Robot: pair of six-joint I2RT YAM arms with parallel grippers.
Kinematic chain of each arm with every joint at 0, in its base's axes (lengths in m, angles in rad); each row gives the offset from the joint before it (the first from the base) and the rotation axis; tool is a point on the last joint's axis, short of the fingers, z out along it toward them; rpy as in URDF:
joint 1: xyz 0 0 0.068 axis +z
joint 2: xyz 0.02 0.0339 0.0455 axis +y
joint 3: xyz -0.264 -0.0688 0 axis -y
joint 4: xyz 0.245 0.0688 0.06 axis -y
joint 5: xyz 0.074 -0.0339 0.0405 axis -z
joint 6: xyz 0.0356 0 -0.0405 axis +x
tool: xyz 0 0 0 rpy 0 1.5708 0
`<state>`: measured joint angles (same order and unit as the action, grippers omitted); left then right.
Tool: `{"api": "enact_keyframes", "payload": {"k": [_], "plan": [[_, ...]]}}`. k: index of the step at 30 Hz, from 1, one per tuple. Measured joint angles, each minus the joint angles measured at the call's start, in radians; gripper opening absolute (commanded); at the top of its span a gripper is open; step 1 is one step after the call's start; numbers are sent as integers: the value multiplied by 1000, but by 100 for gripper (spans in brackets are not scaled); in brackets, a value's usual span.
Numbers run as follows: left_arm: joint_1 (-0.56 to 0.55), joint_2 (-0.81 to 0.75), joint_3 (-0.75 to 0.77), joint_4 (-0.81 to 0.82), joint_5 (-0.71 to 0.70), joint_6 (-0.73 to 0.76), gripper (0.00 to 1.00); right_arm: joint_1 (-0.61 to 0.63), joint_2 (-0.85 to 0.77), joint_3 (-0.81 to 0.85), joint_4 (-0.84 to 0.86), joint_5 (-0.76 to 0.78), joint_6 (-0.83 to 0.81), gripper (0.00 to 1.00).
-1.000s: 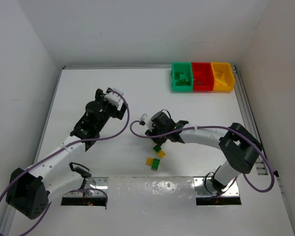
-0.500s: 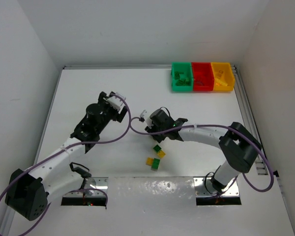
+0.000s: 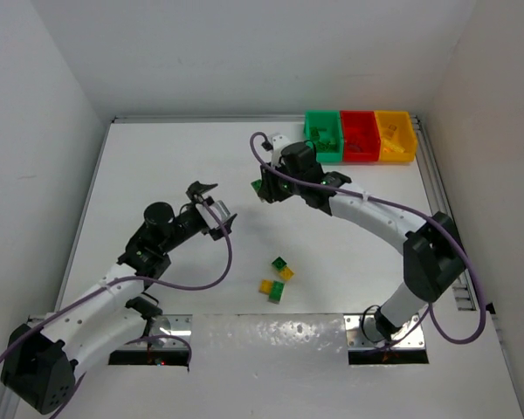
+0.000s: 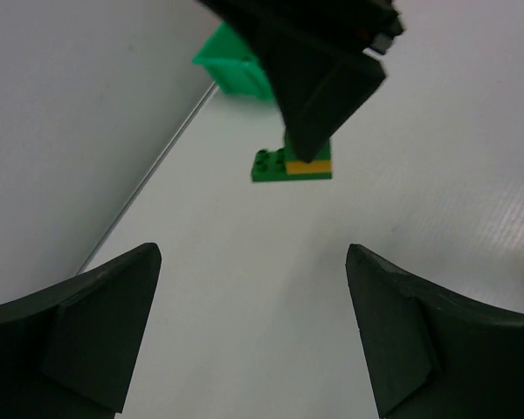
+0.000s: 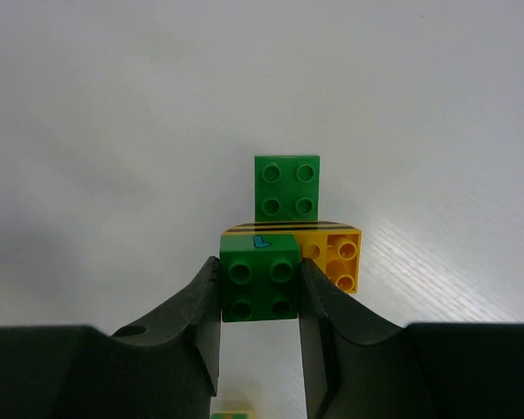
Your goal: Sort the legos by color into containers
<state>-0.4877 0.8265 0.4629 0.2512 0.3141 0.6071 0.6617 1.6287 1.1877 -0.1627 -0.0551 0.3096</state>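
Stack point(image 5: 260, 278) of green and yellow legos, clamped in right gripper point(image 3: 262, 188), now carried from mid-table up near green bin point(image 3: 322, 140). Left gripper point(image 3: 213, 207) apart, empty. Needs splitting by colour before any drop.

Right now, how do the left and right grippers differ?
The left gripper stands open and empty; the right gripper is shut on a green-and-yellow lego stack. The right gripper is far up the table, close to the green bin; the left gripper sits farther left, and its camera faces that stack. Both are dark two-finger grippers over the white table.
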Motion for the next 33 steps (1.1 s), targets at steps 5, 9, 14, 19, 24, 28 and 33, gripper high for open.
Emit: {"api": "enact_keyframes", "payload": {"k": [5, 9, 14, 19, 24, 28, 33], "plan": [[-31, 37, -19, 34, 99, 52, 82, 11, -5, -12, 40, -46, 111, 0], [-37, 119, 3, 43, 152, 77, 83, 15, -39, -52, 83, -72, 190, 0], [-37, 181, 31, 56, 171, 72, 80, 17, -84, -69, 116, -83, 228, 0], [-37, 216, 58, 84, 168, 52, 78, 24, -128, -102, 137, -88, 245, 0], [-38, 247, 71, 114, 170, 43, 77, 28, -134, -120, 140, -96, 253, 0], [-47, 266, 85, 124, 187, 68, 74, 28, -134, -126, 145, -106, 260, 0], [-58, 290, 95, 126, 216, 97, 66, 28, -134, -126, 156, -107, 260, 0]]}}
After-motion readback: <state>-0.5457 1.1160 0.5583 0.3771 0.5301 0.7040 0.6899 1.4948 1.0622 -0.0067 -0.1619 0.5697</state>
